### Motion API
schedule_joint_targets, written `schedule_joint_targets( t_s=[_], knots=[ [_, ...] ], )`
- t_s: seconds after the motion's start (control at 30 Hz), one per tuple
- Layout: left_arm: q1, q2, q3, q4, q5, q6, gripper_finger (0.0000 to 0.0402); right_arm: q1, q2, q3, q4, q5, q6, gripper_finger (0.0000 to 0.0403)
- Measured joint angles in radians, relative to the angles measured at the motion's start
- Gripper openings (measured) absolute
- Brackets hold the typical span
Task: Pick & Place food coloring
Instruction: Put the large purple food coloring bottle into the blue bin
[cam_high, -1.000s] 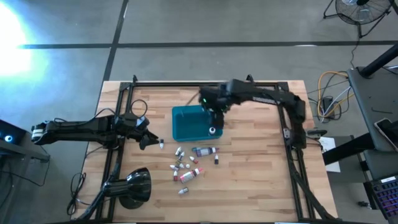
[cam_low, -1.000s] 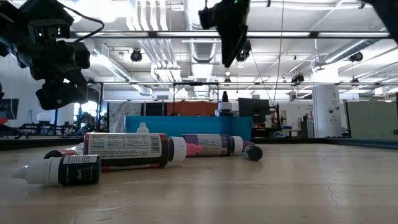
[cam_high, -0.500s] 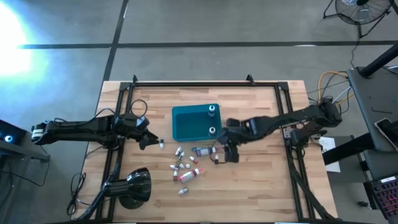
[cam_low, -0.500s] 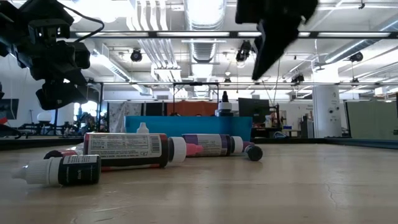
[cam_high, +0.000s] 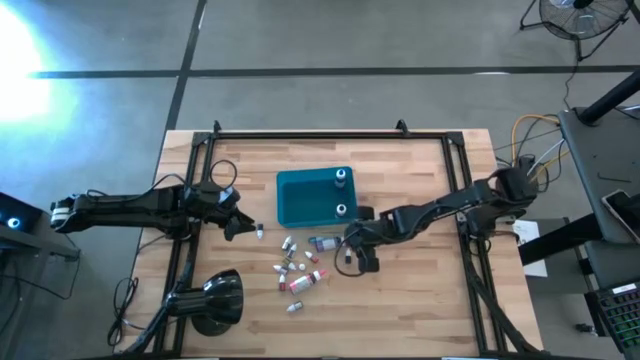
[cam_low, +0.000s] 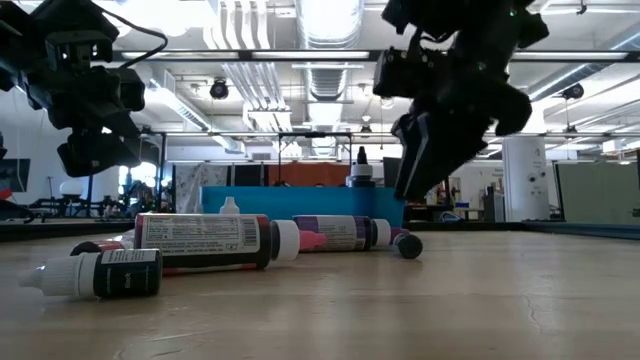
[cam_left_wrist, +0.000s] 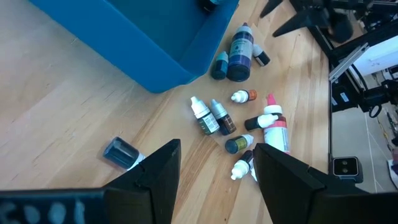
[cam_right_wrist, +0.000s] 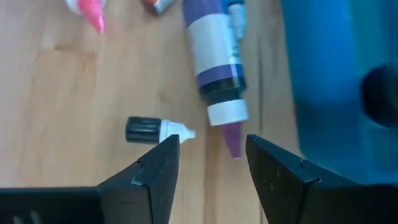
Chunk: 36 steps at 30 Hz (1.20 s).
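The food coloring bottles (cam_high: 300, 265) lie scattered on the wooden table near the teal bin (cam_high: 305, 197). Two more bottles (cam_high: 340, 178) stand inside the bin at its right side. My right gripper (cam_right_wrist: 208, 158) hangs open, slanting down, just above the table beside a small dark vial with a white tip (cam_right_wrist: 157, 130) and a purple bottle (cam_right_wrist: 216, 56). It shows at the cluster's right end (cam_high: 350, 255) in the high view. My left gripper (cam_left_wrist: 217, 165) waits open at the table's left, above a blue vial (cam_left_wrist: 120, 152).
A black lamp-like object (cam_high: 215, 298) sits at the near left of the table. A black frame (cam_high: 300, 135) runs along the table's far edge and sides. Bare wood lies to the right of the bottles (cam_high: 420, 280).
My right gripper has left the bin and gone toward the table's near edge and down, tipping further from straight down. It now hangs low at the right end of the scattered bottles. The bottles have not moved.
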Motion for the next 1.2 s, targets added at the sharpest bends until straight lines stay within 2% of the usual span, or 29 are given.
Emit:
schedule_joint_targets(
  t_s=[0.13,0.3,0.63,0.87,1.0,1.2],
  knots=[
    [0.000,0.000,0.000,0.000,0.000,0.000,0.0178,-0.001,0.049,0.001,0.052,0.001,-0.058,0.0165],
    [0.000,0.000,0.000,0.000,0.000,0.000,0.0178,-0.003,0.086,0.024,0.055,0.036,-0.036,0.0163],
    [-0.001,0.000,0.000,0.000,0.000,0.000,0.0178,-0.007,0.091,0.026,0.098,0.053,-0.128,0.0201],
    [-0.001,0.000,0.000,0.000,0.000,0.000,0.0178,-0.013,0.115,0.013,0.114,0.055,-0.134,0.0227],
    [-0.001,0.000,0.000,0.000,0.000,0.000,0.0178,-0.012,0.166,0.013,0.170,0.056,-0.141,0.0230],
    [-0.001,0.000,0.000,0.000,0.000,0.000,0.0178,-0.012,0.159,0.014,0.165,0.056,-0.114,0.0222]
  ],
)
